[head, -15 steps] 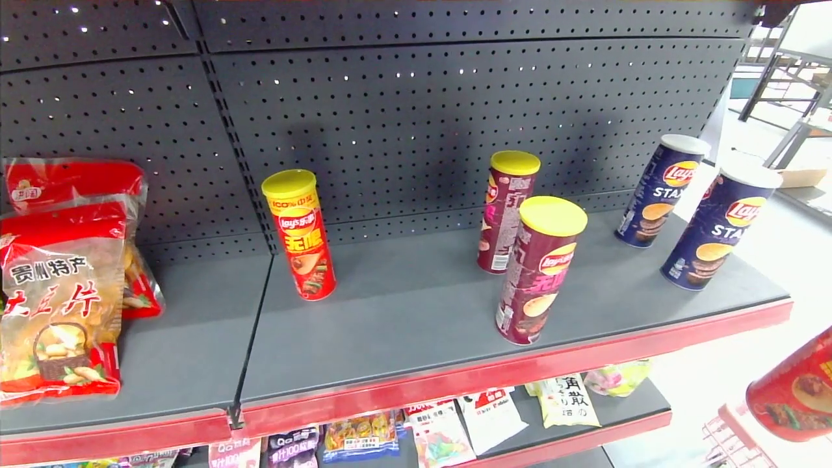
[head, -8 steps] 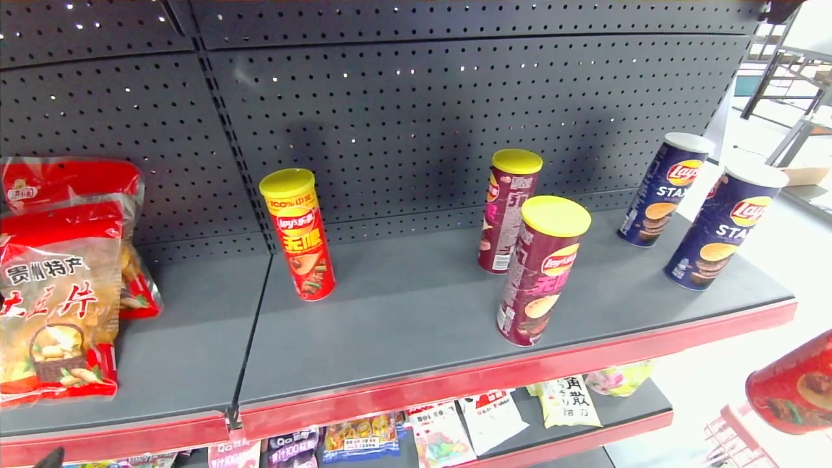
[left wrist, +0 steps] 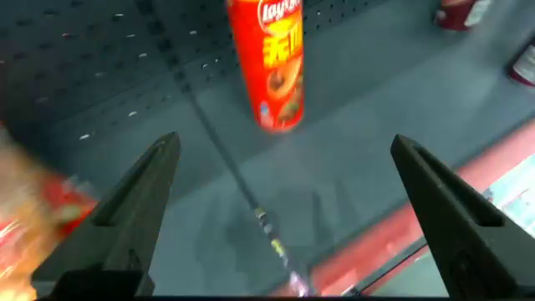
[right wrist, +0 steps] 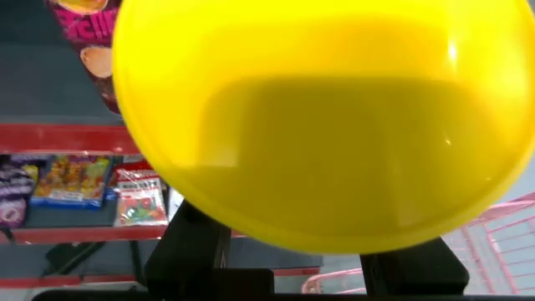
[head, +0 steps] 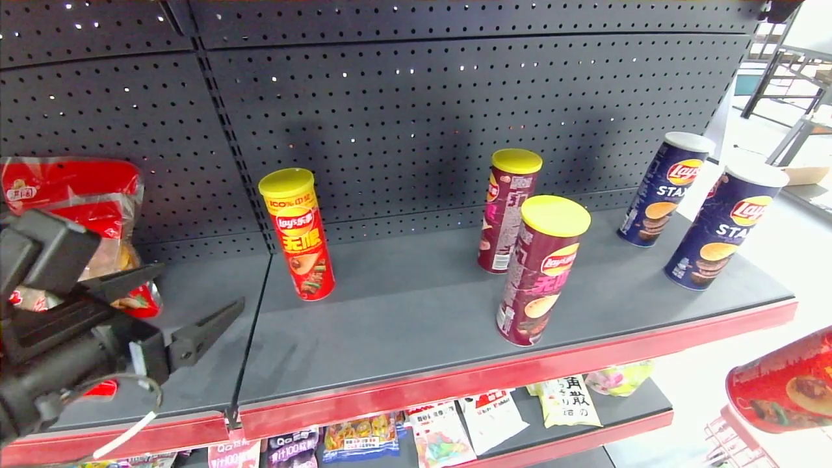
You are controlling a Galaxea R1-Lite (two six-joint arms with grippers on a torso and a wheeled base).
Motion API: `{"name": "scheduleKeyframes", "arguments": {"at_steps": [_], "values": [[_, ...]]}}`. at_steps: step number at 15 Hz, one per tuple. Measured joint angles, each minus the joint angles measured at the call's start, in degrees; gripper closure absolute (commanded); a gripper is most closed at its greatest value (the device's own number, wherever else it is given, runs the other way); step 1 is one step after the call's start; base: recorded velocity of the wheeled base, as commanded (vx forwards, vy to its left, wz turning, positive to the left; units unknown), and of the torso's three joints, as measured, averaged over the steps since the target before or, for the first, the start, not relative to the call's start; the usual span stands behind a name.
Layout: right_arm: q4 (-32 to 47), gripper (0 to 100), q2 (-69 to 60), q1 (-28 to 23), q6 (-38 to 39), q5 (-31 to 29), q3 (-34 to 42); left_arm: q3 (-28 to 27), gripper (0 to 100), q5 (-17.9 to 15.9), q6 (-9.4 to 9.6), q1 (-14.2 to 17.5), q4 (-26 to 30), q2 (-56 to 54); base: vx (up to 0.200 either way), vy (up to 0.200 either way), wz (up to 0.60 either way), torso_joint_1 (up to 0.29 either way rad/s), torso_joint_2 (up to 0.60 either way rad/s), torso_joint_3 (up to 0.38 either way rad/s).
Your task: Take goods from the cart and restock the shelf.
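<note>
Left gripper (head: 200, 285) spread wide, empty, above shelf (head: 403, 325) near-left edge. Right gripper (right wrist: 303, 247) clamped on yellow-lidded red can (head: 780, 390), right of shelf, nearer.

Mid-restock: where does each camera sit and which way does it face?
Head view: on the head, facing forward-down at the shelf; left gripper open at left.
Left wrist view: on the left wrist, looking past its open fingers at the red can.
Right wrist view: right wrist, close behind the yellow lid of the held can.
Shared: head and left wrist views show the red can.
</note>
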Motion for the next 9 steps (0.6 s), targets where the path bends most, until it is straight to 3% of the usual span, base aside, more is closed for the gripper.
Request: {"name": "scheduleKeyframes", "arguments": {"at_steps": [5,9], "values": [[0.04,100,-0.66,-0.3,0.95,-0.11,0.04,-7.61,0,-10.17,2.6,8.47,-9.78,17.42,0.0,0.0,0.0,0.0,0.0,0.0],[0.04,100,-0.77,-0.3,0.98,-0.11,0.04,-10.53,0,-21.64,2.78,10.05,-11.67,23.41,0.0,0.0,0.0,0.0,0.0,0.0]]}}
